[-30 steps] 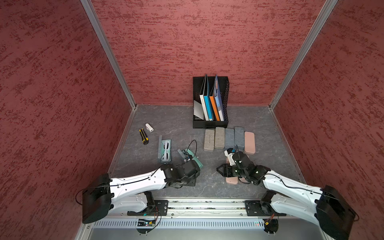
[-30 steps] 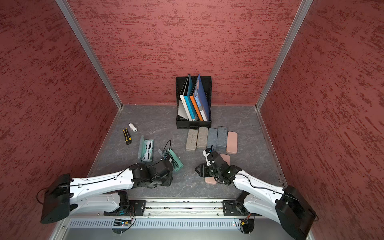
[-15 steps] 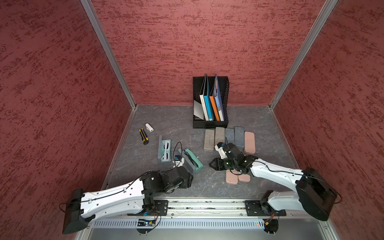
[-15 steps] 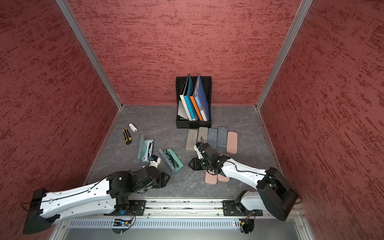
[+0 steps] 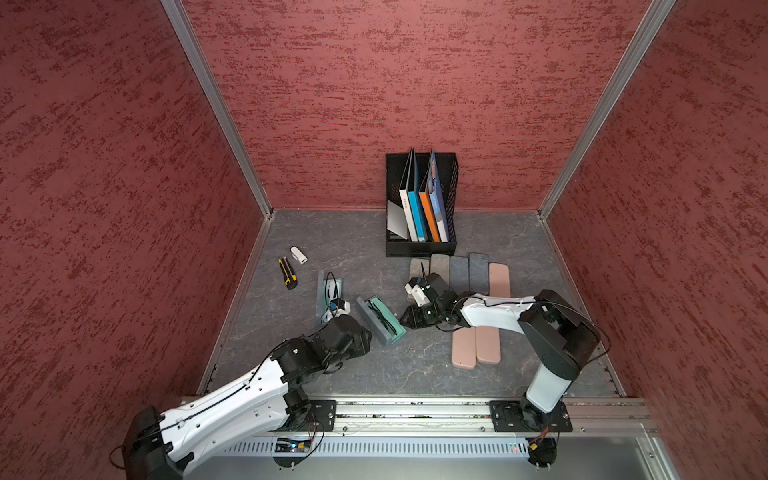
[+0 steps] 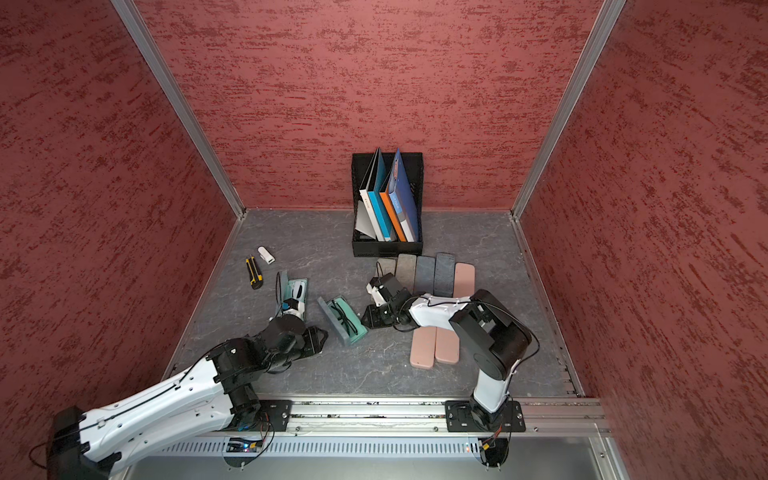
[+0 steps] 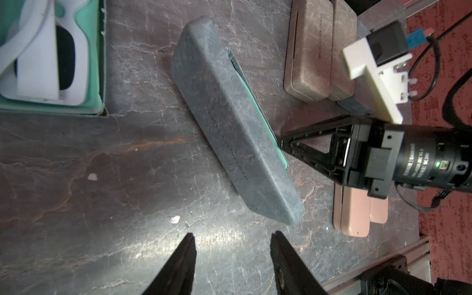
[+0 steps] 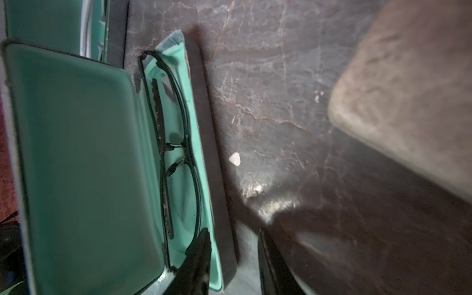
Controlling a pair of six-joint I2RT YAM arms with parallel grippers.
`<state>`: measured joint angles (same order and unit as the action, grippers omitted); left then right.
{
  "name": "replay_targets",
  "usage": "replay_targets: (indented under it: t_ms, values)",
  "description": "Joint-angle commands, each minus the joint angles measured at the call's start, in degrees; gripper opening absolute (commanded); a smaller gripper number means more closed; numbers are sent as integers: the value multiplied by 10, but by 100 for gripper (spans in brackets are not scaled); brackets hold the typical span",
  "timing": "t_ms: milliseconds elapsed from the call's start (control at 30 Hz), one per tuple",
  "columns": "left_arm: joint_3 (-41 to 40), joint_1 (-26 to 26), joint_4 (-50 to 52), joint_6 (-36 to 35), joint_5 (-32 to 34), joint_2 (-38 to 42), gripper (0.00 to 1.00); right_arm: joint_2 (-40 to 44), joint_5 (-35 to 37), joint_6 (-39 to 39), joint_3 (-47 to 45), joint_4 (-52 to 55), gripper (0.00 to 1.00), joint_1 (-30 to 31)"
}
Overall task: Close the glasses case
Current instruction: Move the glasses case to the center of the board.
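Right wrist view: glasses case (image 8: 76, 153) lies open on the counter (image 8: 281, 102), with grey shell, mint lining and black-framed glasses (image 8: 176, 153) in the tray. Right gripper (image 8: 233, 240) is parted astride its front wall. Left gripper (image 7: 232, 245) is parted and empty, the case just ahead of it.

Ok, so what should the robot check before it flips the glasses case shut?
1. Glasses lie folded inside the glasses case: ok.
2. Lid stands open with nothing on it: ok.
3. Left hand is open and empty, on the lid's outer side: ok.
4. Left hand touches the lid: not ok, a gap shows.
5. Right hand steadies the case: cannot tell; its fingers straddle the front wall.
6. Lid's path is clear: probably not ok, one right finger reaches over the case's rim.
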<state>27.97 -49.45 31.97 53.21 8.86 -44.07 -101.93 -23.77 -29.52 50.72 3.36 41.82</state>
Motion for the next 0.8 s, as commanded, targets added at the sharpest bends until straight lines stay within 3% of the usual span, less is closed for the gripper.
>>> replay_targets:
  t_ms: [0,200,533,767]
  values:
    - [-5,23,-56,-35,-35,-14,47,-9,-19,4,3,-49,30,-2]
    - [0,61,-103,-61,-72,-67,40,-9,-23,-4,-15,-71,27,-2]
    - [20,75,-145,-87,-93,-138,33,3,-9,-15,-52,-84,15,2]
    - [29,74,-177,-91,-102,-171,29,44,54,-31,-74,-46,10,23]
